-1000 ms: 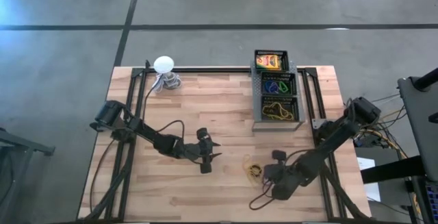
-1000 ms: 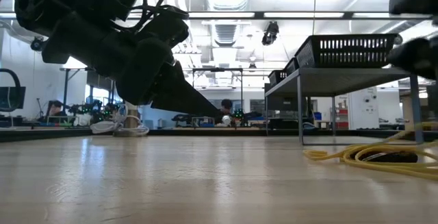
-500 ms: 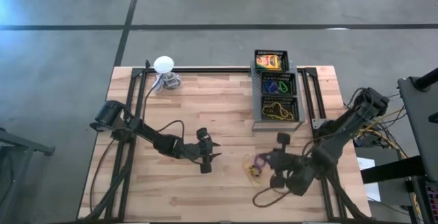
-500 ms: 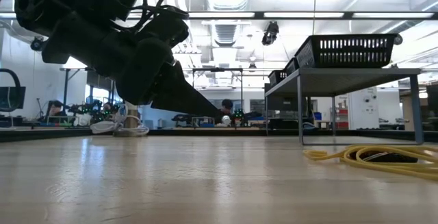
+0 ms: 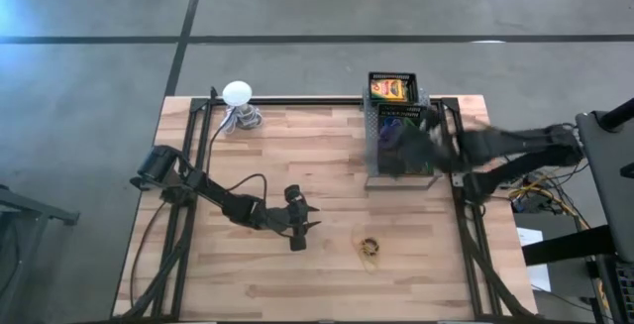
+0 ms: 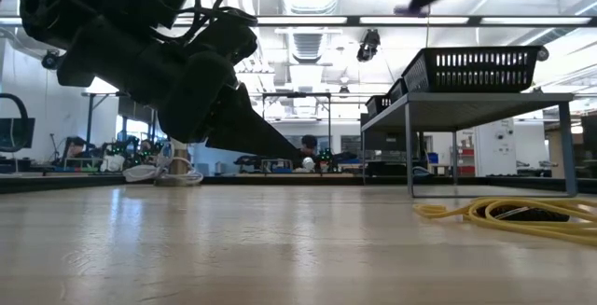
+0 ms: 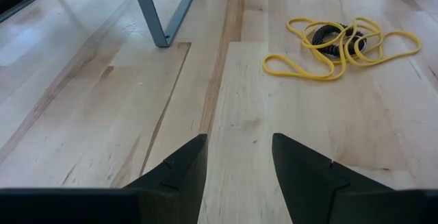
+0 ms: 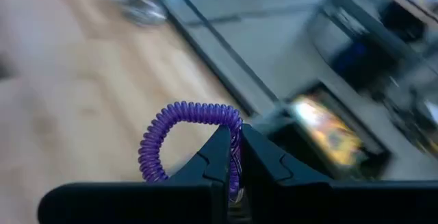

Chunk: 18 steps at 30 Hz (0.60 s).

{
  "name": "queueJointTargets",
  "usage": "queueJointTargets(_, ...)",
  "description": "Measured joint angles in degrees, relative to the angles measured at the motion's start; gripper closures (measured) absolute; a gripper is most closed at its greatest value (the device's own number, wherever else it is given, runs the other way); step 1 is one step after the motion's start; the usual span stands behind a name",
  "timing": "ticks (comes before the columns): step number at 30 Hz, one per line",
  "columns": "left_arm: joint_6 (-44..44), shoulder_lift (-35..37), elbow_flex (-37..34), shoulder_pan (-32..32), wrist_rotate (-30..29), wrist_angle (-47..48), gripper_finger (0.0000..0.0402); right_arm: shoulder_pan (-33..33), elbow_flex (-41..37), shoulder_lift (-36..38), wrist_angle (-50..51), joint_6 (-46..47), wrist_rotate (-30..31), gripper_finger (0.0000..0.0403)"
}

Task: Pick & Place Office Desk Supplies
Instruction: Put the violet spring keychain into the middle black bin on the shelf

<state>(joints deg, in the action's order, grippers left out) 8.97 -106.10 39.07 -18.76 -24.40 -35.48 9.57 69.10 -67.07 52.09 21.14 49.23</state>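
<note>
Above the black tray, our right claw was closed on a purple ring; next we should release it inside. Our left claw waited open.

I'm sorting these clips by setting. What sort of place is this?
Most likely a robotics lab or workshop: a wooden table on a bare concrete floor, ceiling strip lights, and benches crowded with equipment in the room behind.

A white ball-topped object stands at the wooden table's far edge.
</note>
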Motion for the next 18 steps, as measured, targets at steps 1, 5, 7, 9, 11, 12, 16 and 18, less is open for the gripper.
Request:
queueJointTargets(1, 0.0, 0.0, 0.0, 0.0, 0.0, 0.0, 0.0233, -4.1, -0.2, 0.8, 0.0, -1.8, -1.9, 0.0382)
queueJointTargets(5, 0.0, 0.0, 0.0, 0.0, 0.0, 0.0, 0.0233, -20.0, -1.4, 2.5, 0.0, -6.9, -11.3, 0.0381)
queueJointTargets(7, 0.0, 0.0, 0.0, 0.0, 0.0, 0.1, 0.0233, -26.6, -2.4, 2.6, -0.2, -9.0, -18.0, 0.0381)
queueJointTargets(9, -0.1, 0.0, 0.0, 0.0, 0.0, 0.2, 0.0233, -31.6, -3.7, 2.5, -0.4, -10.8, -22.4, 0.0381)
queueJointTargets(11, -0.2, 0.0, 0.0, 0.0, 0.0, 0.2, 0.0233, -35.0, -5.2, 2.3, -0.5, -11.6, -24.3, 0.0381)
queueJointTargets(12, -0.2, 0.0, 0.0, 0.0, 0.0, 0.2, 0.0233, -36.3, -6.1, 2.2, -0.5, -11.8, -25.0, 0.0381)
queueJointTargets(16, -0.2, 0.0, 0.0, 0.0, 0.0, 0.2, 0.0233, -39.0, -9.6, 2.2, -1.6, -12.6, -27.7, 0.0381)
queueJointTargets(18, -0.1, 0.0, 0.0, 0.0, 0.0, 0.2, 0.0233, -39.1, -11.0, 2.2, -3.2, -12.8, -28.9, 0.0381)
